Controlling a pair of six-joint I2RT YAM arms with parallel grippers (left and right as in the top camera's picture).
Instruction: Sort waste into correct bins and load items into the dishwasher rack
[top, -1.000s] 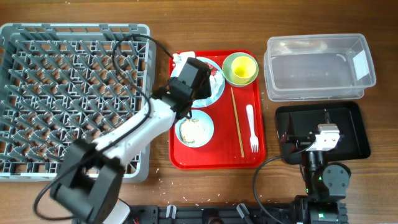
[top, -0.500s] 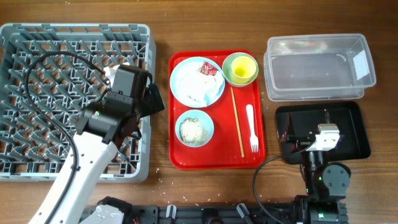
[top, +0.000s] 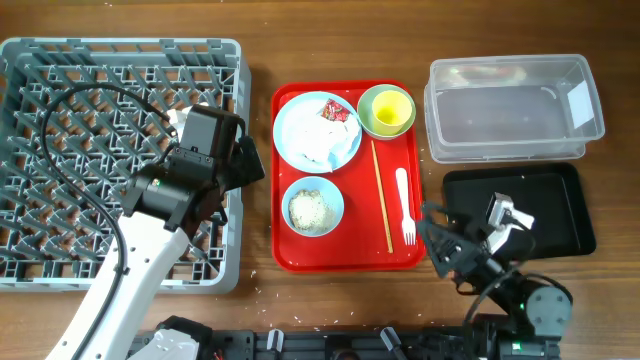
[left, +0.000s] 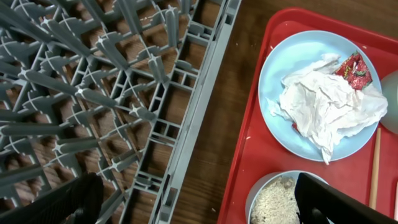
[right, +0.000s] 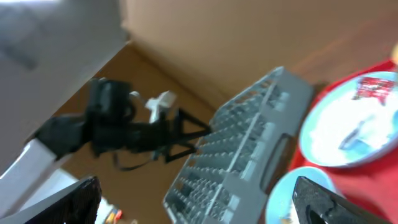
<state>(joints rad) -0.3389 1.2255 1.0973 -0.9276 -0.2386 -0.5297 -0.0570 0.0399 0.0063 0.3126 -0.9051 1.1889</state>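
Observation:
The pale blue plate (top: 300, 135) on the red tray holds a crumpled white napkin (top: 325, 142) and a red-and-white wrapper (top: 335, 110). The left wrist view shows the plate (left: 280, 68), napkin (left: 323, 106) and wrapper (left: 356, 68). One blue bowl (top: 313, 206) holds rice. The yellow-green cup (top: 386, 110), chopsticks (top: 381, 195) and fork (top: 404, 205) lie on the tray. My left gripper (top: 245, 160) is open and empty over the right edge of the grey rack (top: 60, 120). My right gripper (top: 440, 245) is open and empty, tilted by the tray's front right corner.
The red tray (top: 415, 150) lies mid-table. The clear tub (top: 515, 105) stands at the back right, with the black tray (top: 545, 215) in front of it. The right wrist view is blurred and shows the rack (right: 249, 143) and the left arm (right: 124, 130).
A second ago my left gripper was over the plate; it swung left to the rack's edge and then stayed. My right arm has tilted and moved left off the black tray toward the red tray.

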